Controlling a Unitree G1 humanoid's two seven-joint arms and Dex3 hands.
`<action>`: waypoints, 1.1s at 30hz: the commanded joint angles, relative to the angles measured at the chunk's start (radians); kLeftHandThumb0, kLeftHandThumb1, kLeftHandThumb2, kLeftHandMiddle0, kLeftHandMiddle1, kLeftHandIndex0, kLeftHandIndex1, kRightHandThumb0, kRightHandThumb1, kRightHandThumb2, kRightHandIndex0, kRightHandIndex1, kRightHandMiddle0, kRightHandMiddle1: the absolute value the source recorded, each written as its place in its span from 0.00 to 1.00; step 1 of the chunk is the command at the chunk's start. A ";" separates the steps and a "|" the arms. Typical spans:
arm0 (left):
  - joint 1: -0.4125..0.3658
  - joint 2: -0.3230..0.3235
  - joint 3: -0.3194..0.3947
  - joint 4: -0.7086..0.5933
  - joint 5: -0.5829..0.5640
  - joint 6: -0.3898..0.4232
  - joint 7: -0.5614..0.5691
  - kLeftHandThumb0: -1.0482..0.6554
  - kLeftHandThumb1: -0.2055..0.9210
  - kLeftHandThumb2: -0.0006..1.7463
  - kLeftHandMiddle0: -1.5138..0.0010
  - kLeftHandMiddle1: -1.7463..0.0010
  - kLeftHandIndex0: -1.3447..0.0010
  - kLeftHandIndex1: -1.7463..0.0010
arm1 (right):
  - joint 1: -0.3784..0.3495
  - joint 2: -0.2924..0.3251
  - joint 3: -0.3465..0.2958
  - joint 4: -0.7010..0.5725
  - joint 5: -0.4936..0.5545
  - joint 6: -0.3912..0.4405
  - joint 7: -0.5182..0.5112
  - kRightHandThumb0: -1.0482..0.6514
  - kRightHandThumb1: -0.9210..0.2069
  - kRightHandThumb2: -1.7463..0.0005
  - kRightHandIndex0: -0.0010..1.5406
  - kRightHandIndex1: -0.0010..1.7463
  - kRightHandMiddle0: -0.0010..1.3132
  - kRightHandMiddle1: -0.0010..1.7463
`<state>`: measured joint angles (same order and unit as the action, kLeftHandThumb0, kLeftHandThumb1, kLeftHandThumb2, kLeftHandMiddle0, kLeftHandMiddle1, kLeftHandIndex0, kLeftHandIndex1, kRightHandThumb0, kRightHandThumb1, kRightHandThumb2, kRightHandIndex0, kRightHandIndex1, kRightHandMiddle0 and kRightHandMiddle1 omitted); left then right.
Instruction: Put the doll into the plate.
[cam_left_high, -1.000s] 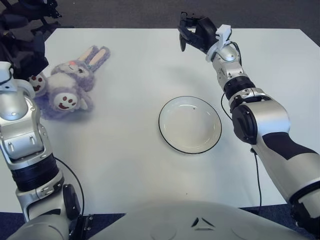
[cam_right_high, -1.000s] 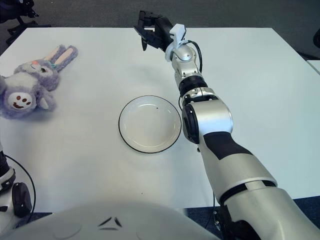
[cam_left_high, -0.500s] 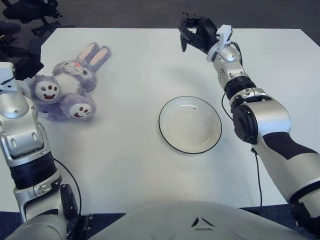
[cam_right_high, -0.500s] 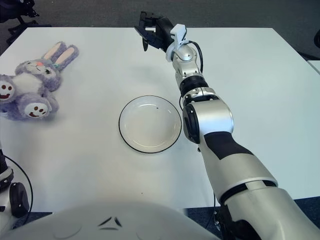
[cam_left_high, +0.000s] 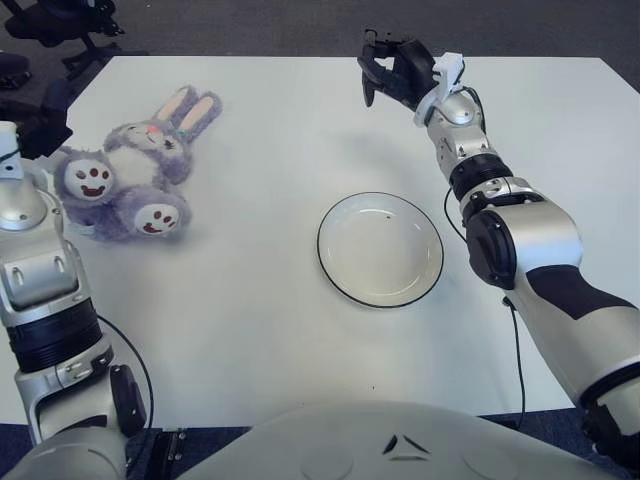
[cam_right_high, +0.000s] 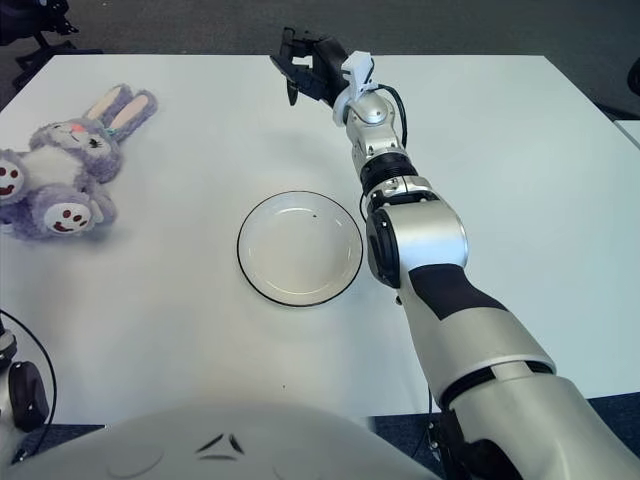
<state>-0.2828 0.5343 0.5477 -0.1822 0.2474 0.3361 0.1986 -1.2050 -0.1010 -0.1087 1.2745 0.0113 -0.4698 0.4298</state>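
Your white plate (cam_left_high: 380, 249) holds nothing; purple bunny doll (cam_left_high: 130, 170) lies far left on table (cam_left_high: 250, 300). Right hand (cam_left_high: 392, 72) fingers loosely curled, empty; left hand (cam_left_high: 40, 120) fingers: cannot tell

My right hand (cam_right_high: 305, 72) is stretched far out over the white rectangular table (cam_right_high: 520, 200), close to its far edge and about midway along it. Its dark fingers (cam_right_high: 293, 82) hang loosely curled and downward, holding nothing, with the white-and-silver forearm (cam_right_high: 372, 125) running back toward me. The round white plate with a thin black rim (cam_right_high: 300, 248) sits near the middle of the table, empty, just left of my right upper arm (cam_right_high: 420, 240). The purple plush rabbit doll with long pink-lined ears (cam_right_high: 62, 165) lies on its back by the table's left edge, toward the far-left corner, well apart from the plate, its ears pointing toward the far edge and its feet soles-up nearest me.
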 joint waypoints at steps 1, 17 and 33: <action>-0.011 0.043 0.032 0.019 0.001 -0.027 0.012 0.61 0.82 0.29 0.55 0.21 0.61 0.30 | 0.008 -0.011 -0.002 0.009 -0.006 0.010 0.003 0.45 0.00 0.84 0.55 1.00 0.50 1.00; -0.020 0.083 0.096 0.008 -0.021 -0.023 0.016 0.61 0.84 0.27 0.56 0.22 0.63 0.29 | 0.010 -0.009 -0.003 0.013 -0.007 0.021 -0.003 0.45 0.00 0.84 0.55 1.00 0.50 1.00; 0.009 0.038 0.071 0.062 -0.012 -0.087 0.068 0.61 0.84 0.27 0.55 0.22 0.63 0.29 | -0.005 0.013 0.003 0.019 -0.023 0.035 -0.031 0.45 0.00 0.84 0.55 1.00 0.50 1.00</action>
<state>-0.2782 0.5685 0.6198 -0.1262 0.2326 0.2643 0.2514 -1.2004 -0.0897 -0.1045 1.2883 -0.0094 -0.4439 0.4056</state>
